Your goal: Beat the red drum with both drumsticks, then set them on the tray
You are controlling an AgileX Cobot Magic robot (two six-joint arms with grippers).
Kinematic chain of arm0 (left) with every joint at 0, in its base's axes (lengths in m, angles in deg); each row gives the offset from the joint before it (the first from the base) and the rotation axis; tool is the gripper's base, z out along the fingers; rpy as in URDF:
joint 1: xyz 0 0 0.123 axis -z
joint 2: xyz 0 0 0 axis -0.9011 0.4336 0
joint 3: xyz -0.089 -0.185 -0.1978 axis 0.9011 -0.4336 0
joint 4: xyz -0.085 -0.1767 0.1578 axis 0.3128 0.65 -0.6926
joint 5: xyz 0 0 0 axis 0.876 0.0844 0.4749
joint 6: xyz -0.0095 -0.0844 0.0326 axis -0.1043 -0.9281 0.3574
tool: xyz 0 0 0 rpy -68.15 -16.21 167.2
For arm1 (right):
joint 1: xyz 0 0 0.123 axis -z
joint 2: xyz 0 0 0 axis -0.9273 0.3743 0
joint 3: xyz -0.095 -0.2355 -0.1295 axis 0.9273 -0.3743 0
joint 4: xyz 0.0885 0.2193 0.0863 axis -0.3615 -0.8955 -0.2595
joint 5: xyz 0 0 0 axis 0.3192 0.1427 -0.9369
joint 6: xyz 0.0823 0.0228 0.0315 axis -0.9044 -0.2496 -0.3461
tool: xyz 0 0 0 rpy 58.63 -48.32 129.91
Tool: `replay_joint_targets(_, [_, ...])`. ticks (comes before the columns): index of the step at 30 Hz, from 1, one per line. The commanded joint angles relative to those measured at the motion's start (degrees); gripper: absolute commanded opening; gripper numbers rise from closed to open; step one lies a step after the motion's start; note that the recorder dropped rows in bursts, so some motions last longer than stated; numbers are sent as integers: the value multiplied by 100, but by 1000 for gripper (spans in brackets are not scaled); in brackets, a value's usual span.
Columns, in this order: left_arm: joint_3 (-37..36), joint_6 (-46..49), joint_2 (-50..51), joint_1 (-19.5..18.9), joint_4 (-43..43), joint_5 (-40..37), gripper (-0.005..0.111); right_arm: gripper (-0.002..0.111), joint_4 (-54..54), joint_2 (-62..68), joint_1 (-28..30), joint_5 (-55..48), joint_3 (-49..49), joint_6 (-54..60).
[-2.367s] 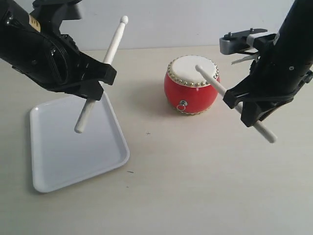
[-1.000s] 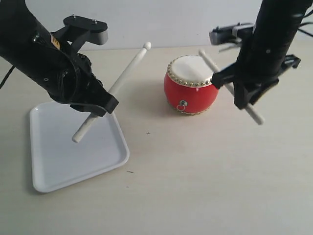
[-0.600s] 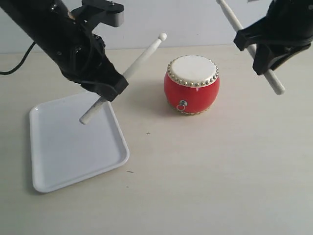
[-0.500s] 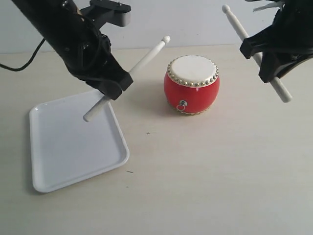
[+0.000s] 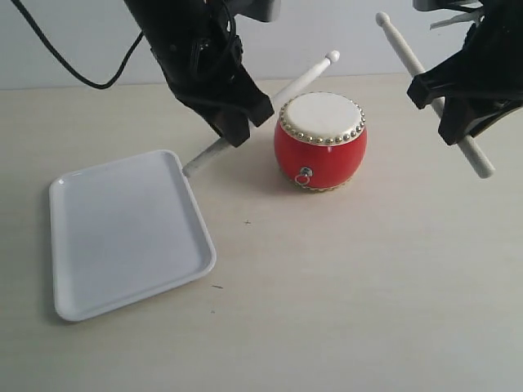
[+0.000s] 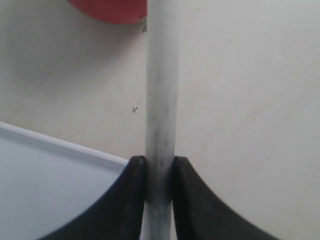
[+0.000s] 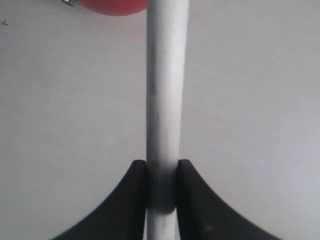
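The red drum [image 5: 320,143] with its cream skin stands mid-table; its red edge shows in the left wrist view [image 6: 107,6] and the right wrist view [image 7: 112,6]. My left gripper [image 5: 239,122] is shut on one drumstick [image 5: 306,79], whose tip points up and to the right, higher than the drum. That stick [image 6: 160,100] runs up between the jaws. My right gripper [image 5: 458,102] is shut on the other drumstick [image 5: 400,45], held high to the right of the drum, tip raised; the stick [image 7: 167,100] is pinched between the jaws. The white tray [image 5: 122,233] lies at the left.
A black cable [image 5: 73,69] trails from the left arm at the back left. A pale wall [image 5: 343,33] closes the back of the beige table [image 5: 343,286].
The left arm has swung right from over the tray, bringing its stick tip toward the drum. The right arm lifted its stick off the drum and now holds it high.
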Motion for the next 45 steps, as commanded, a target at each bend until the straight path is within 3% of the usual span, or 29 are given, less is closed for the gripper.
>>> replay_joint_targets(1, [102, 6, 451, 13, -153, 22, 0, 0, -77, -41, 34, 59, -26, 17])
replay_joint_targets(7, [88, -6, 1289, 1, -11, -111, 0, 0, -145, -16, 34, -171, -26, 119])
replay_joint_targets(17, [523, 45, 113, -318, 78, -111, 0, 0, -226, 94, -26, -171, -26, 199])
replay_joint_targets(22, [508, -53, -67, -610, 68, -111, 0, 0, -478, 1070, -188, -171, -26, 270])
replay_joint_targets(27, [315, -130, -116, -584, 68, -111, 0, 0, -337, 2088, -182, -171, -26, 231])
replay_joint_targets(38, [269, 168, 62, -584, 347, -111, 0, 0, 27, 332, -105, -171, 428, 401])
replay_joint_targets(45, [269, 168, 858, -402, 373, -111, 0, 0, 0, -80, -20, -171, 428, 401])
